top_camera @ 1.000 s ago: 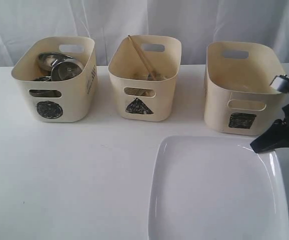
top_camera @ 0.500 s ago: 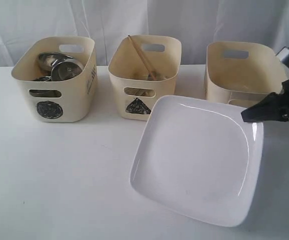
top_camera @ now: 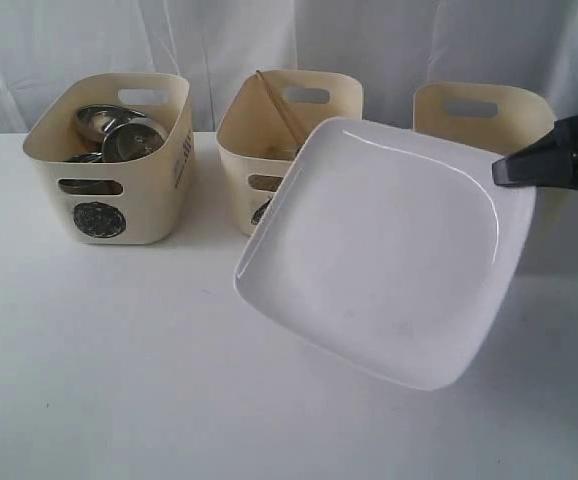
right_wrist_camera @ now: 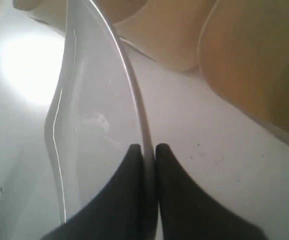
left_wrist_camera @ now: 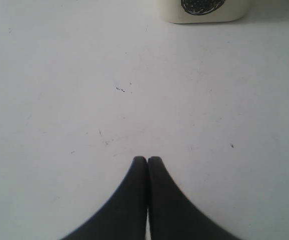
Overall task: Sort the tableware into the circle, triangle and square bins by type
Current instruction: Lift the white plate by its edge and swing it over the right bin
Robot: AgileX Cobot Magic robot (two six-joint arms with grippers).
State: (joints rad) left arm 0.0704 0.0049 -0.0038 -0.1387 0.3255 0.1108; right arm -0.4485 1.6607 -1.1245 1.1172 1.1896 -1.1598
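steel ware [top_camera: 119, 132] in circle bin [top_camera: 147, 215], chopsticks [top_camera: 281, 110] in triangle bin [top_camera: 231, 150]. plate [top_camera: 389, 250] left: right fingers [right_wrist_camera: 129, 200] clenched on its rim, tilted above worktop [top_camera: 119, 350] toward far right corner, fronting square bin [top_camera: 479, 90]. left fingers [left_wrist_camera: 134, 200] pressed together, empty.

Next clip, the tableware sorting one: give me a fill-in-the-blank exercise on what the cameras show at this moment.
1. The gripper shut on the rim of the white plate belongs to the ____ arm.
2. The steel tableware sits in the exterior view's leftmost bin, marked with a scribbled ____.
3. The wooden chopsticks lean in the ____ bin.
4. The left gripper, shut, holds ____.
Missing words: right, circle, middle, nothing.
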